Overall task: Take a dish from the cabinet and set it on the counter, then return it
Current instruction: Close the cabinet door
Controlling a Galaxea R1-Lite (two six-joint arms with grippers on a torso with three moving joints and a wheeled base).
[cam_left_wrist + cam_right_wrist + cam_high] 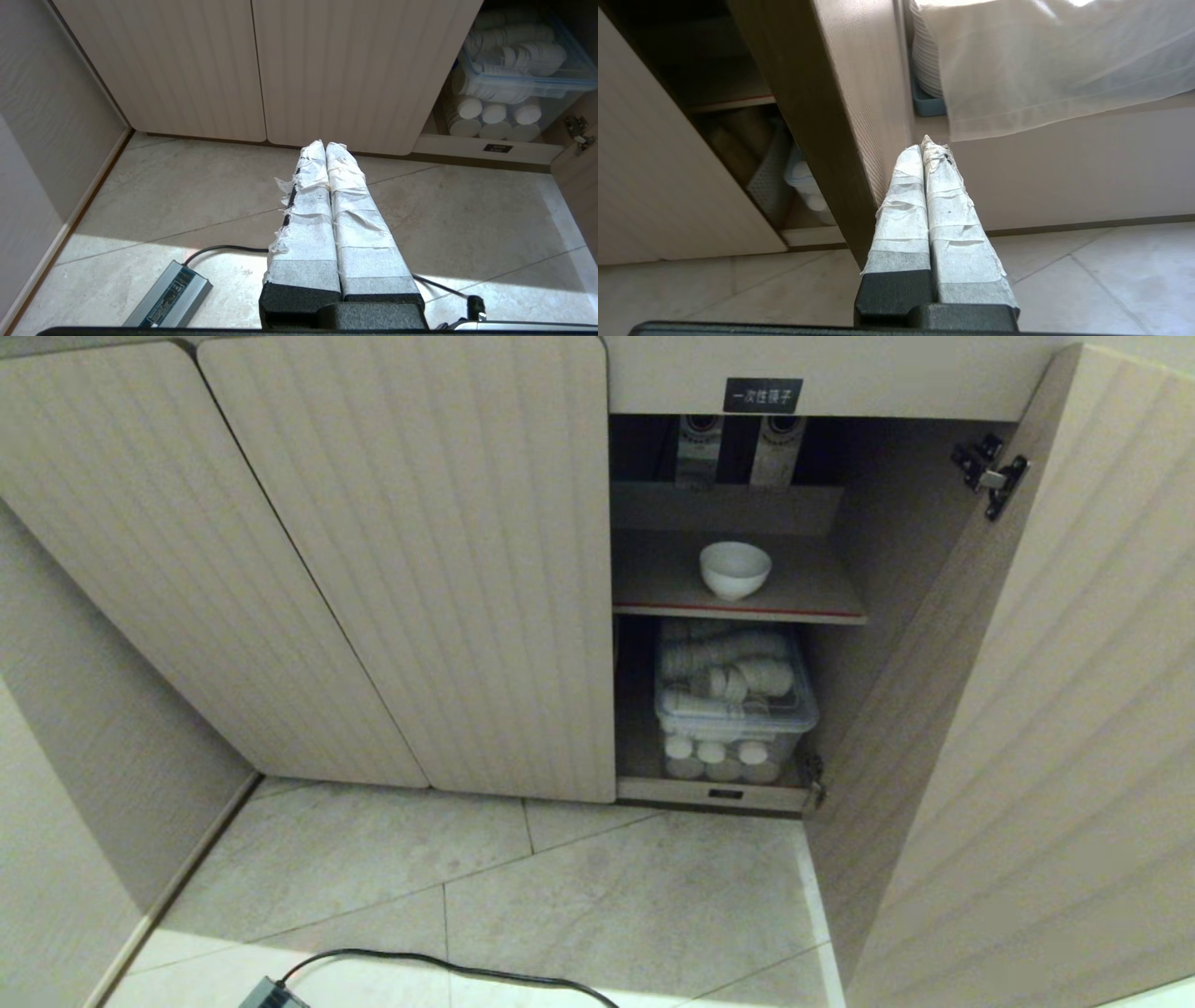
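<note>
Small glossy white ceramic bowl [735, 568] waiting on the beige ribbed cabinet's [411, 569] red-edged shelf [738, 611].
Right gripper [928, 148], jaws together beside the open door [840, 121], needs opening before reaching in.

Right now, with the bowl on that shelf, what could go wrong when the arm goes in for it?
The right gripper, shut, sits close beside the open door; swinging in could knock it. The bowl is glossy and round-sided, so it may slip. It sits under the cabinet top, but there is room to lift.
</note>
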